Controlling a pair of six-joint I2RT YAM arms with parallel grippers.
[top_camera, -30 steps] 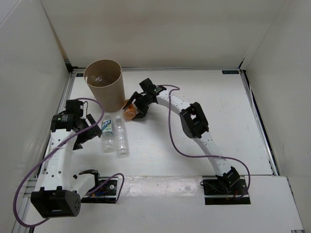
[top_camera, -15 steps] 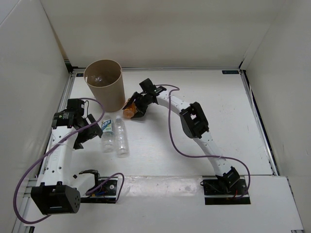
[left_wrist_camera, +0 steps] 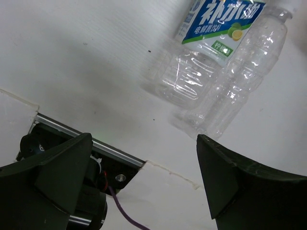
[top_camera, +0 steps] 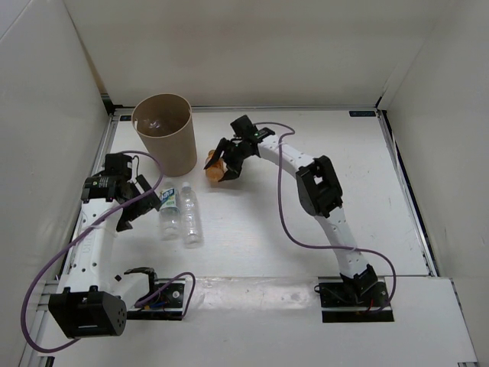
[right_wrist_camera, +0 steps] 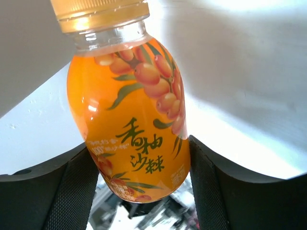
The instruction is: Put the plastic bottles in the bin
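While you look down from above, the white table [top_camera: 229, 245] carries everything. The tan bin [top_camera: 173, 157] stands upright near its far left corner. Its round rim is open upward, and something pale lies at its bottom that you cannot make out. Your right arm [top_camera: 317, 187] reaches from the near edge across toward the bin. The right gripper [top_camera: 221, 164] is closed partway on the short orange bottle [right_wrist_camera: 129, 120], with a finger [right_wrist_camera: 72, 191] pressed on each side of its lower body and the orange cap pointing away from the wrist. That bottle is held just right of the bin's wall, apart from it. Your left arm [top_camera: 92, 237] runs along the left edge. The left gripper [top_camera: 136, 205] has its jaws spread wide with nothing between them, just left of two clear bottles. Those two lie on their sides, touching each other, between the bin and the near edge, with their necks toward the far edge. The one with the white-green label [left_wrist_camera: 206, 52] is on the left, and the plain clear one [left_wrist_camera: 235, 91] is on the right.
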